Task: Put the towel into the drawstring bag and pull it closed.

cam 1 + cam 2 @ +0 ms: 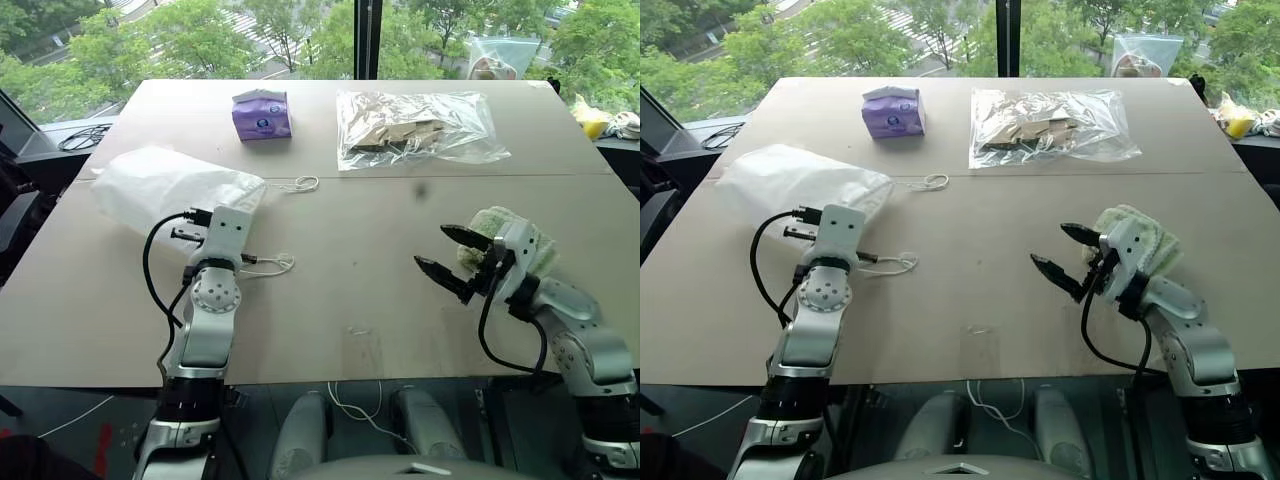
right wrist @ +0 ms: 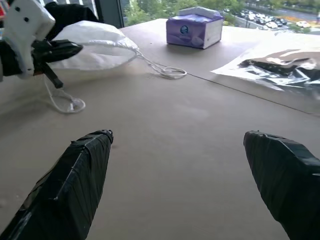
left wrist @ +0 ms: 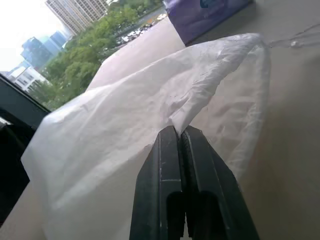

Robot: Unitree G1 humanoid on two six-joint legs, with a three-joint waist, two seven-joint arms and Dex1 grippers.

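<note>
The translucent milky-white drawstring bag point(image 1: 170, 190) lies flat on the tan table point(image 1: 350, 290), and its mouth edge is pinched between the closed black fingers of the left gripper point(image 3: 181, 137); in the left wrist view a fold of the thin film is seen drawn up from the table at the fingertips. The bag's long axis runs from that pinched mouth away toward the table's left edge, and its white cords point(image 1: 297, 185) trail from the mouth toward the table's middle. The pale green terry towel point(image 1: 512, 240) is bunched on the right side of the table, well apart from the bag's mouth, just behind the right gripper point(image 1: 448, 254). That gripper's two black fingers are spread wide, nothing is held between them, and they are pointed toward the bag rather than toward the towel. The towel is judged to be the right arm's to fetch, being far nearer to it, and the bag's mouth faces that way. A purple tissue box point(image 1: 262, 114) and a clear bag of brown cardboard pieces point(image 1: 415, 128) are set beyond the bag's mouth, toward the window.
</note>
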